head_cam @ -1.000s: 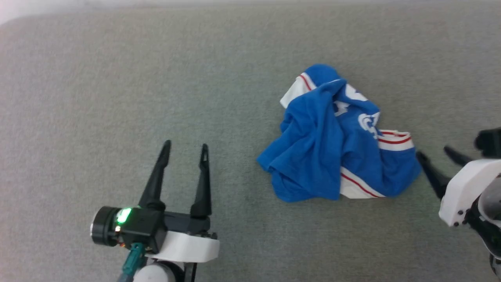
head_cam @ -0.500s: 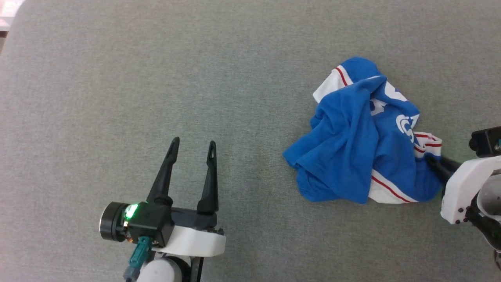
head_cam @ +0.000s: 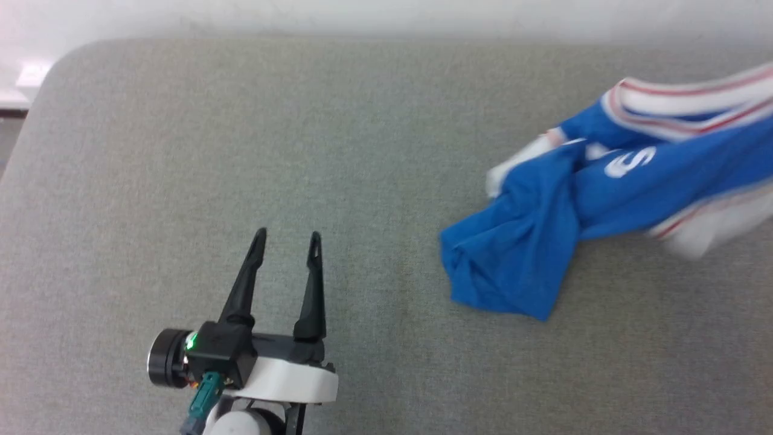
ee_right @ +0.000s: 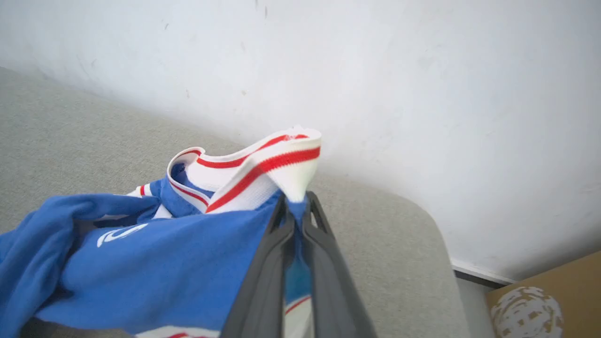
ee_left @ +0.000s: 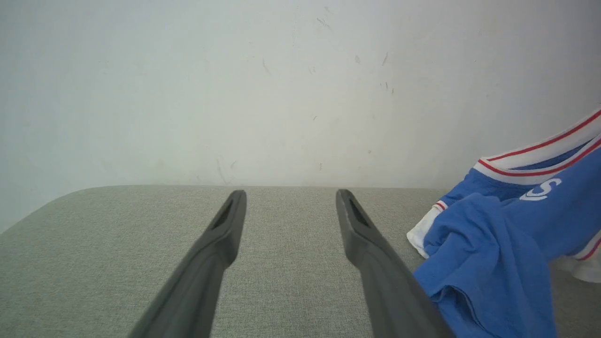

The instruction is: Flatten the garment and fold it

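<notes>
A royal-blue jersey T-shirt [head_cam: 513, 266] with white, red-striped bands and white lettering is seen at the right side of a grey fabric-covered table [head_cam: 241, 121]. Its crumpled blue bulk is rested on the table, while its right part is drawn up off the surface toward the head view's right edge, stretched and blurred. In the right wrist view the right claw [ee_right: 296, 202] is seen pressed together on the T-shirt, clamped on blue cloth just below a white band with red stripes that is folded over the fingertips. The left claw [head_cam: 287, 235] is held with its two dark fingers spread apart, over the table and well apart from the T-shirt, to its left. A white wall [ee_left: 235, 84] is seen behind the table, and a brown cardboard box [ee_right: 549, 300] beyond the table's corner.
</notes>
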